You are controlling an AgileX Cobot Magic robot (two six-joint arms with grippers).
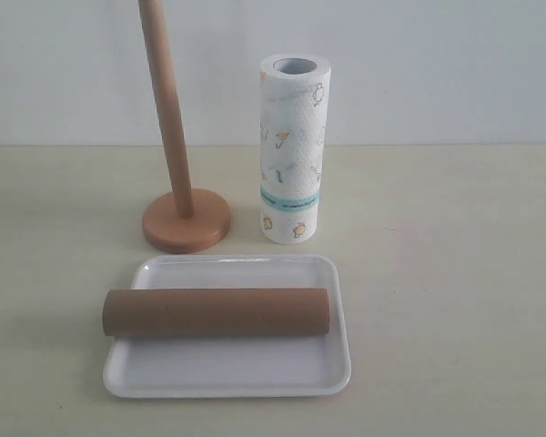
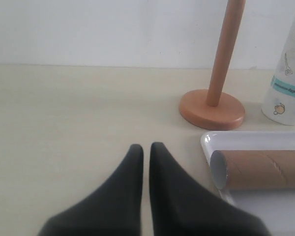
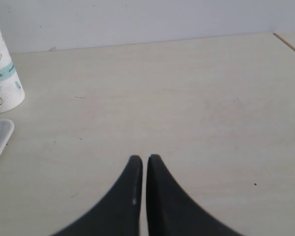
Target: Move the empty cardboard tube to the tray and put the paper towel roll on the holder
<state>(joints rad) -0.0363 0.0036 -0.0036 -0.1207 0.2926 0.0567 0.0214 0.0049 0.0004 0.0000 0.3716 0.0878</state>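
Externally, the brown cardboard tube [image 1: 218,312] is lying on the flat white tray [image 1: 227,378]; the printed paper towel roll [image 1: 293,155] is standing beside the wooden pole holder [image 1: 187,223]. Left wrist: left end effector [image 2: 146,147] closed, empty. Right wrist: right end effector [image 3: 144,160] likewise, needing opening for the roll.

Tube [image 1: 217,312] lies across tray [image 1: 227,378]; roll [image 1: 293,155] stands beside holder [image 1: 187,223].

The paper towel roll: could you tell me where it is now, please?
In the exterior view the paper towel roll stands upright just right of the holder, behind the tray's far right corner.
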